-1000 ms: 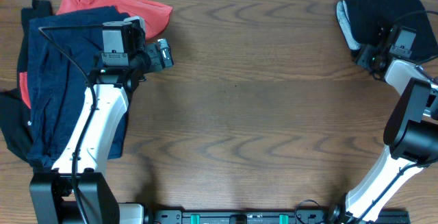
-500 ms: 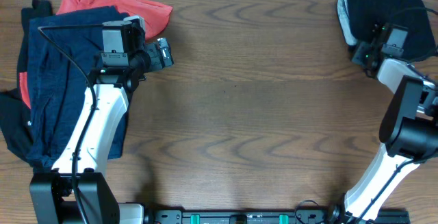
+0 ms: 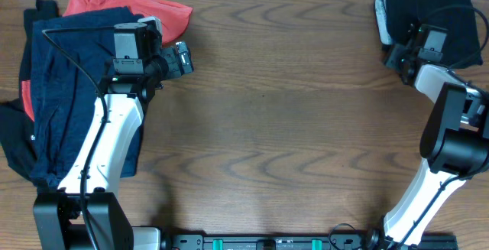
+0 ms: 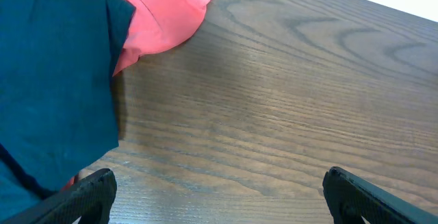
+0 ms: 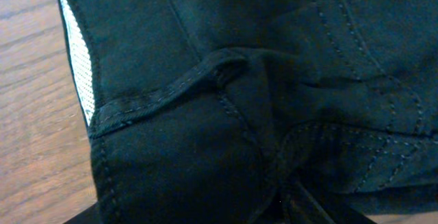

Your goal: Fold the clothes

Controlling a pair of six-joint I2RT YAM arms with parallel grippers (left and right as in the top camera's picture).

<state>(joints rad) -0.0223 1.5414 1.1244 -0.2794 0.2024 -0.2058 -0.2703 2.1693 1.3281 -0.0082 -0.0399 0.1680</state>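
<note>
Black fabric fills the right wrist view: the black garment lies at the far right corner of the table, with its pale mesh lining showing along the left edge. We see the right gripper at the garment's near left edge, but we cannot tell whether its fingers pinch the cloth. The left gripper hovers over bare wood with fingers spread wide, just beside the coral-red garment and the navy garment heaped at far left.
</note>
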